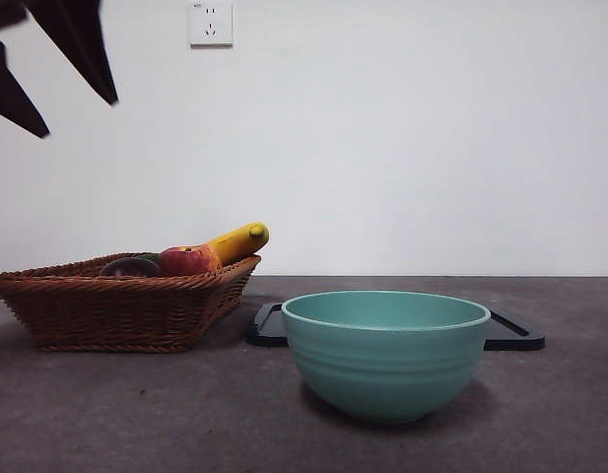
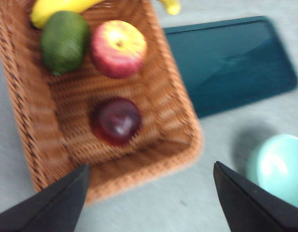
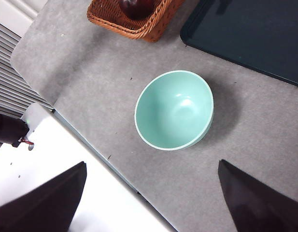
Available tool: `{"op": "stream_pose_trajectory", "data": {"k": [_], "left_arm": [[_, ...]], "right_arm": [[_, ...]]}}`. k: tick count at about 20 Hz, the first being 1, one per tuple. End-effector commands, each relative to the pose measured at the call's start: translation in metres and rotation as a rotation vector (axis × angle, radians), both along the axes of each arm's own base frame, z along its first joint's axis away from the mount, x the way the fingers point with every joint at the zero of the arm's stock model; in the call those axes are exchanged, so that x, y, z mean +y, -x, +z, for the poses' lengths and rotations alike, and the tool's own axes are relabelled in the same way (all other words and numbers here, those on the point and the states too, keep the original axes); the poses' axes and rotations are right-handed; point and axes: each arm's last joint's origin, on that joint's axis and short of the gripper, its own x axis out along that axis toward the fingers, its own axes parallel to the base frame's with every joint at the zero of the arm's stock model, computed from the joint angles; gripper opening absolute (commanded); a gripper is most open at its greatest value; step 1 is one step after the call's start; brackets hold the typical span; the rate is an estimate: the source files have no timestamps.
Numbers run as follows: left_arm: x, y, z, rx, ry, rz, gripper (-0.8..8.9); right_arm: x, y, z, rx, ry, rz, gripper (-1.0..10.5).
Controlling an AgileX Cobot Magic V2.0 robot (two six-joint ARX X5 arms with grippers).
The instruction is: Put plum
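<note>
Your left gripper (image 2: pixel 149 193) hangs above the near end of the wicker basket (image 2: pixel 23 116), fingers (image 2: pixel 57 203) spread wide and holding nothing. The plum (image 2: pixel 116 121) lies in the basket just ahead of the gap between those fingers, a touch nearer the left finger than the right, dark maroon and glossy, resting on the weave with clear space all round it. Beyond the plum, farther from the fingers, you have the red-and-yellow apple (image 2: pixel 119 48), the green fruit (image 2: pixel 64 41) beside it, and a banana (image 2: pixel 57 7) at the far end. The wrist picture is blurred, so fine detail is soft.

Off the right finger's side sits the dark tray (image 2: pixel 231 63) on the grey surface (image 2: pixel 221 130), and the teal bowl (image 2: pixel 279 169) shows close beside that finger's tip.

Across the table, the front camera shows the left gripper (image 1: pixel 33 59) only as black tips at the top corner, high over the basket (image 1: pixel 116 305). The plum (image 1: pixel 129 267) barely peeks over the rim beside the apple (image 1: pixel 188 260); the bowl (image 1: pixel 384 355) stands apart from the basket, in front of the tray (image 1: pixel 515 333).

Your right gripper (image 3: pixel 149 203) waits high, fingers wide apart and empty, with the bowl (image 3: pixel 174 110) ahead of the gap between them.
</note>
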Motion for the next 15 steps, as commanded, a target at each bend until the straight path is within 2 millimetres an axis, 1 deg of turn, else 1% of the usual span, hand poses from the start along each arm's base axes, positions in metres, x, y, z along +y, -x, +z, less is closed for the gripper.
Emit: {"op": "stream_pose_trajectory", "data": {"k": [1,3,8,12,15], "left_arm": [[-0.009,-0.022,-0.004,0.009,-0.038,-0.021,4.09],[-0.017,-0.038,-0.016,0.041,-0.07,-0.028,4.09],[-0.031,-0.071,-0.06,0.112,-0.147,-0.037,4.09],[-0.038,-0.088,-0.088,0.149,-0.166,-0.044,4.1],[-0.04,-0.095,-0.103,0.172,-0.181,-0.058,4.1]], "right_arm": [[0.001,-0.001,0.005,-0.018,-0.004,0.008,4.3],[0.001,-0.001,0.005,-0.018,-0.004,0.008,4.3],[0.001,-0.001,0.005,-0.018,-0.005,0.009,4.3],[0.001,-0.001,0.005,-0.018,-0.005,0.009,4.3],[0.001,-0.002,0.005,-0.023,-0.006,0.009,4.3]]}}
